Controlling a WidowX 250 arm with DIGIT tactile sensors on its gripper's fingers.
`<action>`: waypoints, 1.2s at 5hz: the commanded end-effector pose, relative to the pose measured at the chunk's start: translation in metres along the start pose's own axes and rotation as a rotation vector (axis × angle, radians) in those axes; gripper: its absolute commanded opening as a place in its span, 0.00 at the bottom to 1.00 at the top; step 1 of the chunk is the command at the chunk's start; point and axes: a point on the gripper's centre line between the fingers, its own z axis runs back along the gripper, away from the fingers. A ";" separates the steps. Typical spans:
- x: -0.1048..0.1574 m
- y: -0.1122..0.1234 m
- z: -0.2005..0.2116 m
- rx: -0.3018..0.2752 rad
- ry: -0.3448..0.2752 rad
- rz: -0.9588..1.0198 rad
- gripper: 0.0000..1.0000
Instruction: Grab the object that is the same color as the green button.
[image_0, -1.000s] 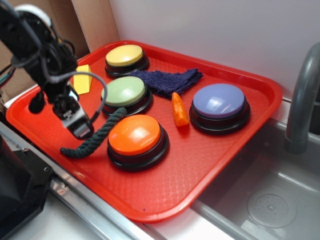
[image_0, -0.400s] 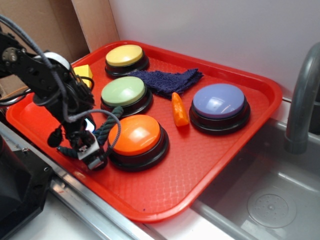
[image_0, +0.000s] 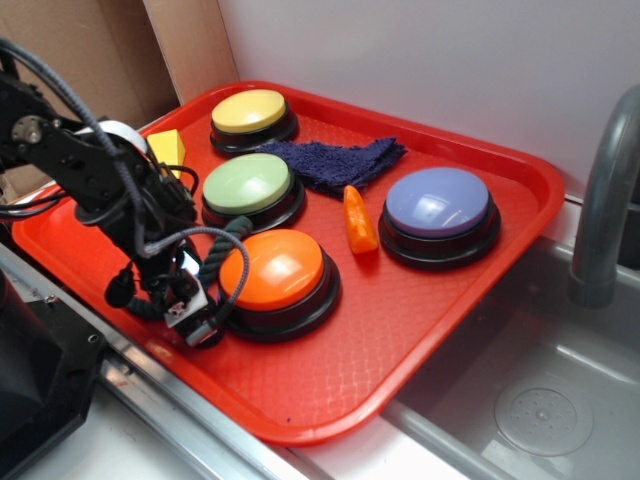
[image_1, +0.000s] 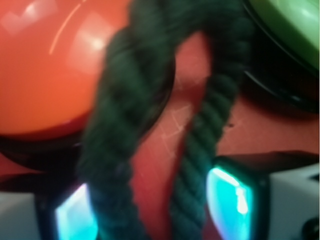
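The dark green twisted rope (image_0: 216, 252) lies on the red tray (image_0: 400, 330), running from the pale green button (image_0: 247, 183) down the left side of the orange button (image_0: 272, 268). My gripper (image_0: 193, 312) is lowered over the rope's near part, at the orange button's left edge. In the wrist view the rope (image_1: 200, 140) shows as two strands that meet higher up. Both pass between my gripper's (image_1: 150, 210) lit pads (image_1: 230, 200), with bare tray between the strands. The jaws stand apart around the rope, open. The green button (image_1: 295, 20) shows at the top right.
On the tray also sit a yellow button (image_0: 250, 110), a lavender-blue button (image_0: 438, 203), a dark blue cloth (image_0: 335, 160), an orange carrot-like piece (image_0: 358, 220) and a yellow block (image_0: 167, 148). A sink (image_0: 540, 400) and a faucet (image_0: 605, 200) are to the right. The tray's front rim is just below my gripper.
My gripper has come down and toward the front, from above the tray's left side onto the rope beside the orange button. The rope's near part has shifted with it.
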 end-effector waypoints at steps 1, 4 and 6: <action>0.008 0.010 0.006 0.050 -0.001 0.044 0.00; 0.051 0.044 0.069 0.199 0.164 0.448 0.00; 0.093 0.082 0.128 0.204 0.109 0.654 0.00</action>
